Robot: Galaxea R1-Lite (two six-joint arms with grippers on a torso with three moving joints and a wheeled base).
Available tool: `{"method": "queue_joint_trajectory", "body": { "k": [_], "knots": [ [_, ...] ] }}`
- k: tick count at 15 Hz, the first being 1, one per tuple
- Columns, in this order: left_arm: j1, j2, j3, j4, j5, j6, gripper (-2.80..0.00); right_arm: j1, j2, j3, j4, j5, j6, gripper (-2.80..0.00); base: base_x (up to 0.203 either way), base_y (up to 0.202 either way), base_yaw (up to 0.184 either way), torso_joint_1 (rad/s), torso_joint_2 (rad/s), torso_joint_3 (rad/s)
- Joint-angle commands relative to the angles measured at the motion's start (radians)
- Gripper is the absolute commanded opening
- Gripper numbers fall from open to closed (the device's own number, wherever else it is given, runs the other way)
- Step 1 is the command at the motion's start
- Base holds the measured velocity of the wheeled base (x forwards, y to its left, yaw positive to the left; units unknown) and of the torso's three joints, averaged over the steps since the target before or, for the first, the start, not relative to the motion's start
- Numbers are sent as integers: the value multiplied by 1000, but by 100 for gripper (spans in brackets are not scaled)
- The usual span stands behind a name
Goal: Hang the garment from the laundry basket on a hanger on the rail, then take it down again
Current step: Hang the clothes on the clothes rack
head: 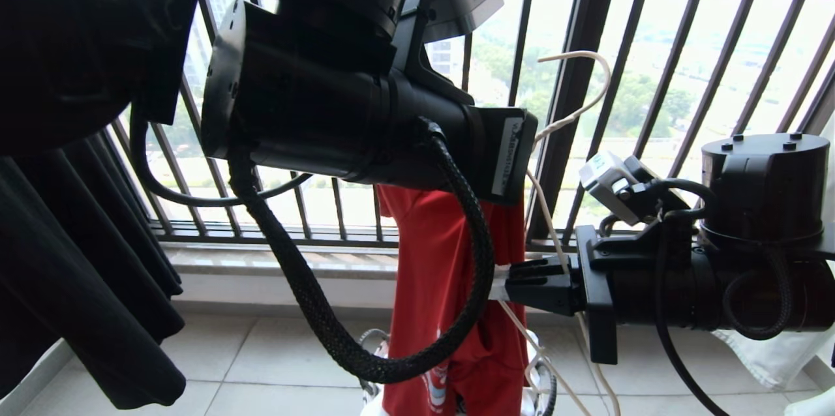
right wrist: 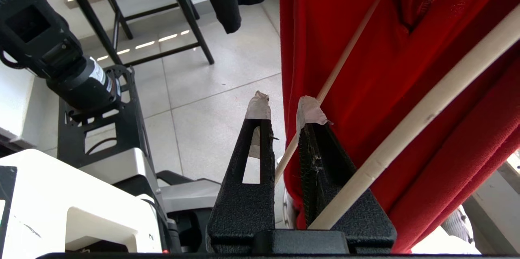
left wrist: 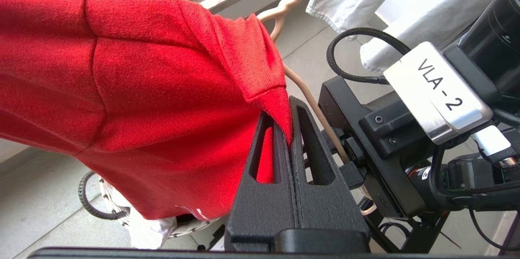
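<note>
the left arm [head: 339, 96] is a fat matte black cylinder with small screws on its round end cap, a braided black cable [head: 313, 298] looping beneath it and a white label at its wrist. the right arm [head: 763, 233] is black too, its drum-shaped joint topped with a ring of screws. a silver camera block [left wrist: 436, 92] reads "vla - 2". the right gripper [right wrist: 284, 108] has textured black jaws with pale taped tips.

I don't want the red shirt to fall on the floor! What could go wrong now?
The left pincer pinches only a narrow edge of the red shirt, so the cloth might slip out and drop. The right pincer holds the white hanger by its thin wire, and the hook hangs on nothing yet, so it could twist or tip. The left arm's black cable loops across the shirt and might snag it.
</note>
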Motion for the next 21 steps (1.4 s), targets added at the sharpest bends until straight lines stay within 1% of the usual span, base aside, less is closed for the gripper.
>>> {"method": "queue_joint_trajectory", "body": {
  "k": [1,4,5,7,10,11,13,16,17,18,19,20,21],
  "knots": [
    [0,6,0,2,0,-1,-280,-5,2,-2,-3,3,0,-280,0,0,0,0,0,0],
    [0,5,0,1,2,-1,-280,-7,2,-2,-3,3,-2,-280,0,0,0,0,0,0],
    [0,3,0,2,2,-1,0,-8,2,-2,-3,3,-2,-280,0,0,0,0,0,0],
    [1,-11,6,6,2,-1,0,-8,3,-2,-3,3,-2,-280,0,0,0,0,0,0],
    [5,-58,63,8,9,15,0,-8,3,0,-3,3,-2,-280,0,0,0,0,0,0],
    [18,-81,72,8,14,18,0,-8,3,-1,-3,3,-3,-280,0,0,0,0,0,0],
    [67,-132,86,9,20,19,0,-8,3,1,-3,3,-3,-280,0,0,0,0,0,0],
    [176,-219,156,10,20,25,0,-8,2,3,-3,5,-5,-280,0,0,0,0,0,0],
    [218,-239,174,10,20,38,-280,-7,-4,3,-3,5,-8,-280,0,0,0,0,0,0],
    [260,-258,189,11,16,57,-280,-7,-15,0,-3,5,-5,-280,0,0,0,0,0,0],
    [301,-273,208,22,8,107,-280,-5,-29,-4,-4,8,10,-280,0,0,0,0,0,0],
    [346,-287,215,59,-11,178,-280,9,-37,-7,-3,23,28,-280,0,0,0,0,0,0],
    [393,-300,215,113,-51,207,-280,16,-26,-23,-3,40,29,-280,0,0,0,0,0,0]
  ]
}}
